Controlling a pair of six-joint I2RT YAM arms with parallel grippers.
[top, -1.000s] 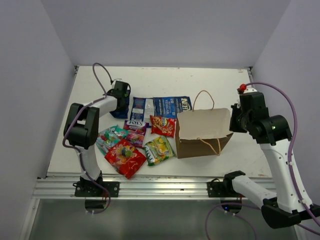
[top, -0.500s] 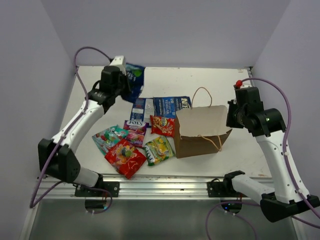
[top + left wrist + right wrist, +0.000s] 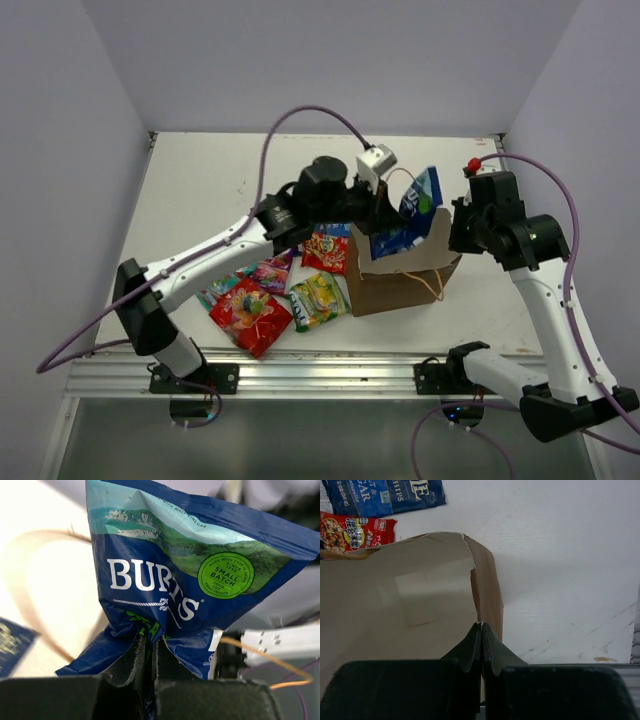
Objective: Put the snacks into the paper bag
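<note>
The left jaws are closed on the bottom edge of a dark blue chip bag (image 3: 175, 580). It is held up, tilted, over the open mouth of the paper bag (image 3: 400, 285), which stands upright in the right half of the surface (image 3: 200, 190), nearer the near edge. The right jaws are closed on the right rim of the paper bag. The other snacks lie to the left of it: a red packet (image 3: 250, 315) nearest the near edge, a yellow-green packet (image 3: 317, 300) just beside the bag.
</note>
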